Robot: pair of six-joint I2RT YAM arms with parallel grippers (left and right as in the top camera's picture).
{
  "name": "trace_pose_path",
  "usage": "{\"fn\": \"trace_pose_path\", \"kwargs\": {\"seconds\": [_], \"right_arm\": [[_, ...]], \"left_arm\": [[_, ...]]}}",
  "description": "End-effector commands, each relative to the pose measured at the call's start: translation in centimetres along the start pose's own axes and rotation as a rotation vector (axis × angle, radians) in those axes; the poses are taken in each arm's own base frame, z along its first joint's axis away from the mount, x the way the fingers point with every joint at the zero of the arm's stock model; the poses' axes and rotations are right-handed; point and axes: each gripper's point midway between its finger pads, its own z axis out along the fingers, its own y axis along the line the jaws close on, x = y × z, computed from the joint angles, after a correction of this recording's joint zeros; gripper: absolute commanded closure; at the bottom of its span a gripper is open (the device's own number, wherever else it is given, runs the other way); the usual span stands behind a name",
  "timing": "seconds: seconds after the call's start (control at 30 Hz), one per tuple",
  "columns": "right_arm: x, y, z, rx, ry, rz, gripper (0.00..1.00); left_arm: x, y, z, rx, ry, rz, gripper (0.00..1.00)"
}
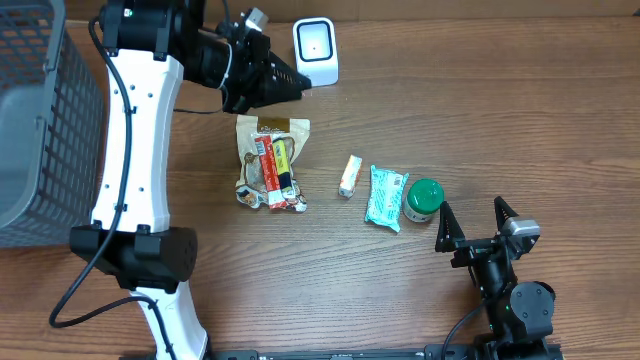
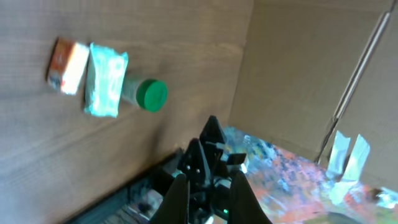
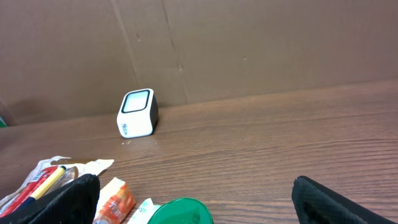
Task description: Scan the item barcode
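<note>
Now | overhead: grey mesh basket (image 1: 30, 150) at desk's (image 1: 500, 120) left; clear plastic bag (image 1: 248, 150) holds red and yellow packets (image 1: 275, 165); left jaws shut, empty, beside white barcode scanner (image 1: 316, 50) | left wrist: teal packet (image 2: 104, 78) touches green-lidded jar (image 2: 151, 94) | right wrist: right jaws wide open, empty; cardboard wall (image 3: 249, 43) behind scanner.

place: mock shop checkout | cues: barcode scanner (image 1: 316, 50), mesh basket (image 1: 40, 150) — cardboard backdrop (image 3: 249, 50)
</note>
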Motion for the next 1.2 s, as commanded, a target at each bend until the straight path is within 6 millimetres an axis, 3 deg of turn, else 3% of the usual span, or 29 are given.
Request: {"fn": "trace_pose_path", "kwargs": {"seconds": [0.0,0.1,0.3,0.63,0.83,1.17], "right_arm": [[0.1,-0.2,0.0,0.005,-0.006,0.001,0.0],[0.1,-0.2,0.0,0.005,-0.006,0.001,0.0],[0.1,-0.2,0.0,0.005,-0.006,0.001,0.0],[0.1,-0.2,0.0,0.005,-0.006,0.001,0.0],[0.1,-0.2,0.0,0.005,-0.006,0.001,0.0],[0.1,-0.2,0.0,0.005,-0.006,0.001,0.0]], "left_arm": [[-0.6,-0.1,-1.2,-0.005,-0.05,0.138,0.96],[-1.9,1.9,-1.4,-0.13,-0.105,0.222,0.96],[-4.2,7.7,-3.0,-0.566,-0.224,0.249,0.96],[-4.9,9.6,-2.5,-0.81,-0.308,0.175,0.96],[-6.2,11.1,-0.6,-0.843,-0.287,0.156,0.96],[-8.1,16.6,4.5,-0.869,-0.174,0.006,0.96]]}}
